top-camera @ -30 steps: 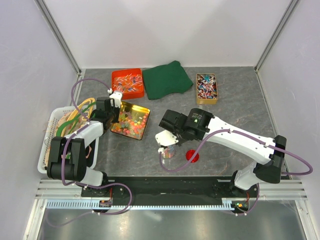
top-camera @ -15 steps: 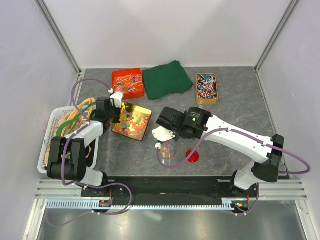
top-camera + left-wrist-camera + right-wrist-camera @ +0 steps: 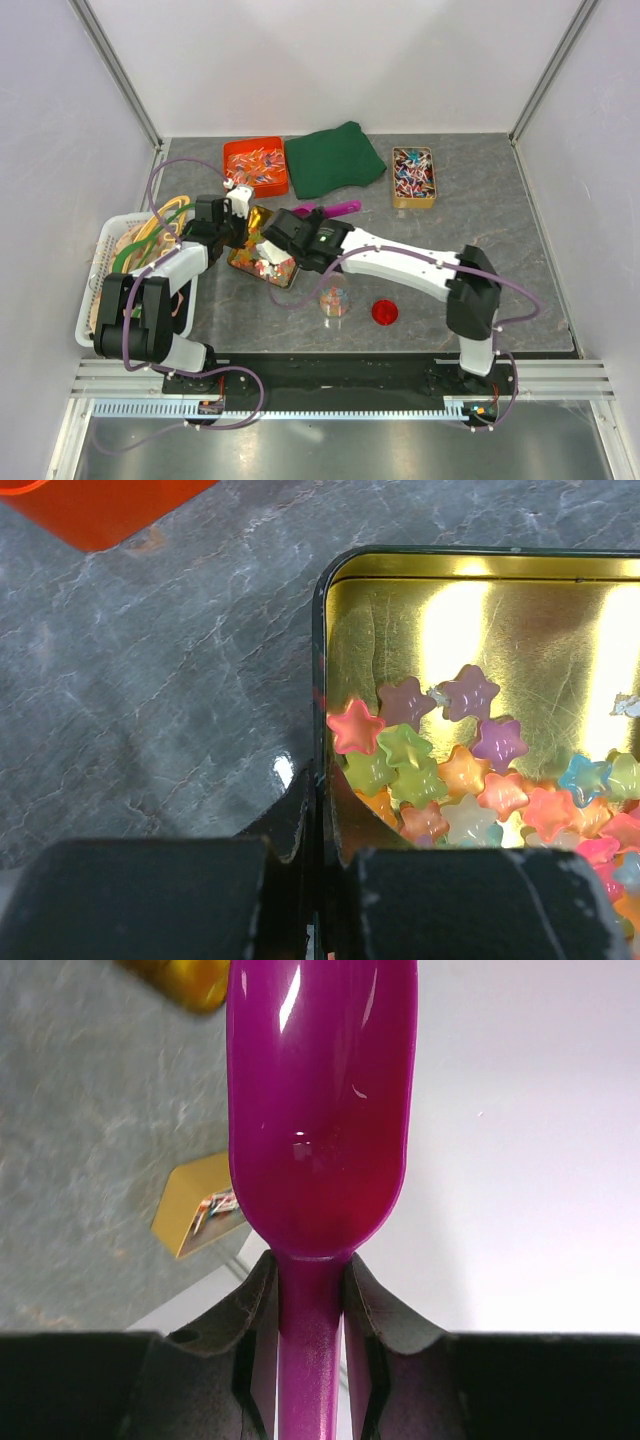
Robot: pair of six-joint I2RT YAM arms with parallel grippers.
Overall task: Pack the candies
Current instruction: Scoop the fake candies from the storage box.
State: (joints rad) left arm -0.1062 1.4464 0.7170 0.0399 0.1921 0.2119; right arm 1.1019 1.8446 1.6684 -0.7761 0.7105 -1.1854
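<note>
Packing partway: scoop (image 3: 320, 1110) empty, most candies (image 3: 450, 780) in the tin (image 3: 420, 620).
The left gripper (image 3: 318, 832) clenches the tin's rim, candies just beyond its fingers; the right gripper (image 3: 310, 1295) grasps the purple scoop (bowl ahead of it). On the near side of that claw, the jar (image 3: 335, 300) looks partly filled, its lid (image 3: 384, 312) off.

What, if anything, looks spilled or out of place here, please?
Nothing stands out. The star candies lie inside the gold tin, bunched toward its front end; the right hand's purple scoop is empty; none spilled beside it.

Lab test cell: alu frame (image 3: 115, 70), white walls (image 3: 330, 60).
</note>
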